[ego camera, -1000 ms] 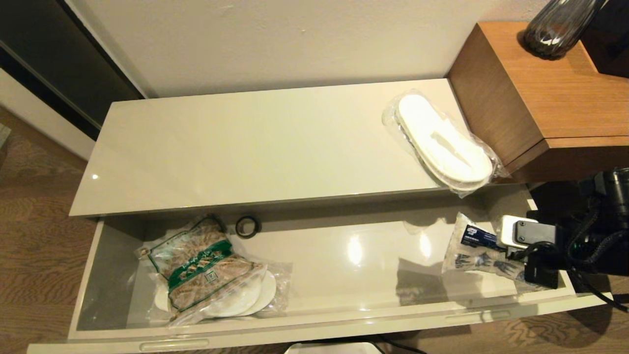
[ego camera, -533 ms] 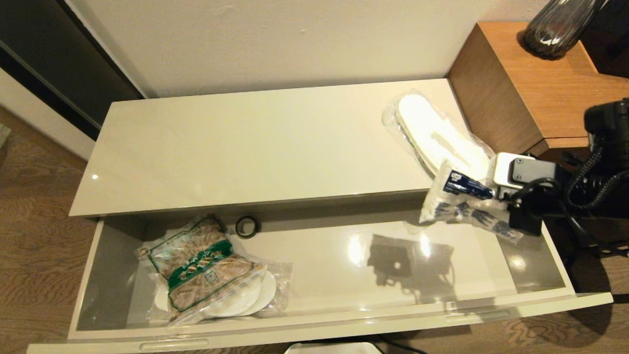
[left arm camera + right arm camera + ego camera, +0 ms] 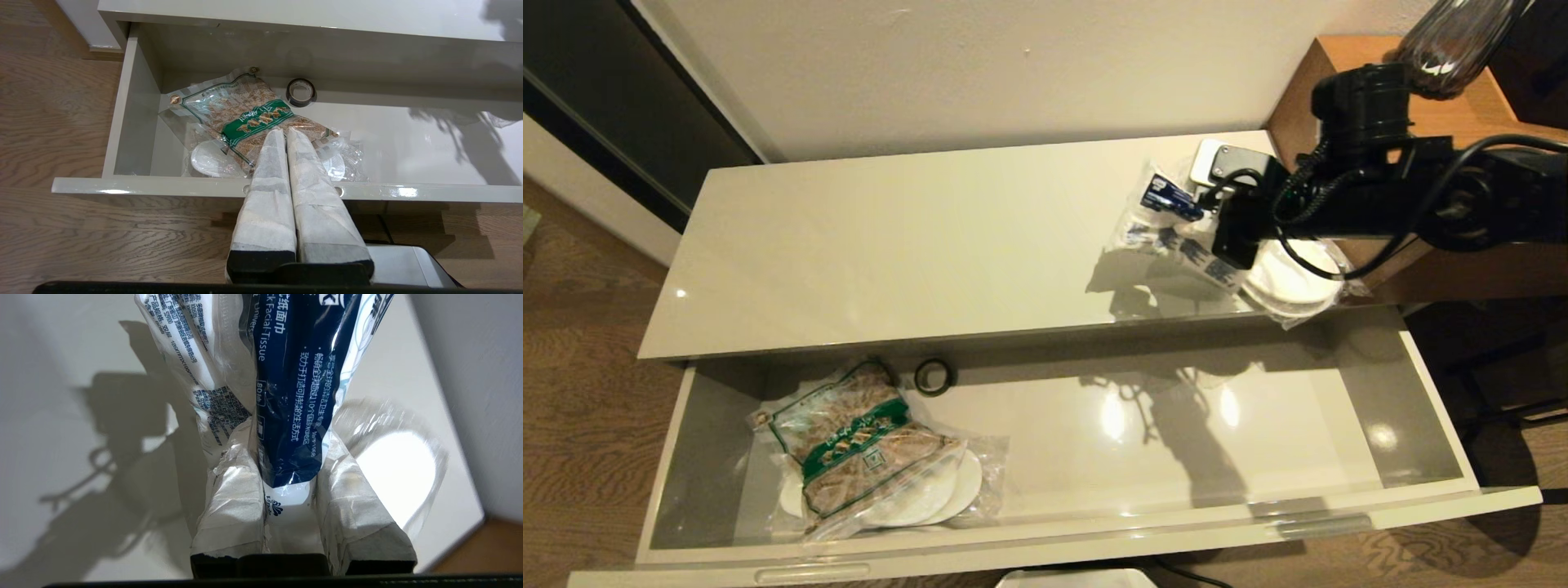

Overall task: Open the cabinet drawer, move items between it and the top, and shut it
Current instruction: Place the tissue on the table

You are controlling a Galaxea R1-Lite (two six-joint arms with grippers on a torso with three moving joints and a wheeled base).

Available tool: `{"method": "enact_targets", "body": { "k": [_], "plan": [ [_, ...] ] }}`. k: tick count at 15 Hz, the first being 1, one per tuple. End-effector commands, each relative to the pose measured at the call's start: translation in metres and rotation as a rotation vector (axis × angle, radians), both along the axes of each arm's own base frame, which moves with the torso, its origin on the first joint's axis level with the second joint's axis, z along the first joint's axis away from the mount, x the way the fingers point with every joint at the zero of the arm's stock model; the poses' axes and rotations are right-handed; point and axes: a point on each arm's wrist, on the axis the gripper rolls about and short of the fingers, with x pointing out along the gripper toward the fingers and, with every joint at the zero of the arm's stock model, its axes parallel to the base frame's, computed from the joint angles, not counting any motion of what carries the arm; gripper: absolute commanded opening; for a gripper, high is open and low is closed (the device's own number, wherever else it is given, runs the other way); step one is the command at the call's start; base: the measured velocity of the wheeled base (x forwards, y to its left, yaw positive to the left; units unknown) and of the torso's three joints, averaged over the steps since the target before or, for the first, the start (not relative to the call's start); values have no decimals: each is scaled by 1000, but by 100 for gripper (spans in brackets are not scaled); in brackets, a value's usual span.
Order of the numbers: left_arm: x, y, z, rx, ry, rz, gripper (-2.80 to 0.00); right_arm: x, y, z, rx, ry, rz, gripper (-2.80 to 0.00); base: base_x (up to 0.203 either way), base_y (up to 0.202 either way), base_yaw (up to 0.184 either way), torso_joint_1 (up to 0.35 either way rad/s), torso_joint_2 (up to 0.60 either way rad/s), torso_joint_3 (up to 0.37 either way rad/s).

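The cabinet drawer [image 3: 1258, 441] stands pulled out below the top [image 3: 915, 245]. My right gripper [image 3: 1194, 219] hangs over the right part of the top, shut on the white packet with the dark blue label [image 3: 1164, 233]. In the right wrist view the packet [image 3: 286, 375] sticks out from between the taped fingers [image 3: 233, 486] of the gripper [image 3: 286, 437]. The wrapped white slippers [image 3: 1294, 286] lie on the top just beside and partly under that arm. My left gripper [image 3: 284, 132] is shut on nothing, in front of the drawer's left half.
In the drawer's left end lie a green-labelled bag of brown contents [image 3: 858, 449] on another wrapped white pair [image 3: 947, 494], and a small black ring [image 3: 934, 376]. A taller brown wood-grain block [image 3: 1470, 106] with a dark glass vase [image 3: 1454, 41] borders the top on the right.
My right arm has lifted the packet out of the drawer's right end and carried it up and back over the top, next to the slippers. The left arm has stayed still.
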Motion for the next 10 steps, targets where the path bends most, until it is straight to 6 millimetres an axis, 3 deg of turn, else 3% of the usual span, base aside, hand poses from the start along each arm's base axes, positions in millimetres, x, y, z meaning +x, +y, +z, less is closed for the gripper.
{"method": "enact_targets", "body": {
  "k": [1, 2, 6, 7, 10],
  "plan": [
    [0, 0, 0, -1, 1, 1, -280, 57, 32, -34, 9, 3, 12, -280, 0, 0, 0, 0, 0, 0],
    [0, 0, 0, -1, 1, 0, -280, 66, 38, -39, 18, -5, 11, -280, 0, 0, 0, 0, 0, 0],
    [0, 0, 0, -1, 1, 0, -280, 71, 51, -52, 43, -4, 19, -280, 0, 0, 0, 0, 0, 0],
    [0, 0, 0, -1, 1, 1, -280, 72, 53, -53, 50, -9, 20, 0, 0, 0, 0, 0, 0, 0],
    [0, 0, 0, -1, 1, 0, -280, 74, 54, -53, 61, -43, 24, 0, 0, 0, 0, 0, 0, 0]
  ]
}}
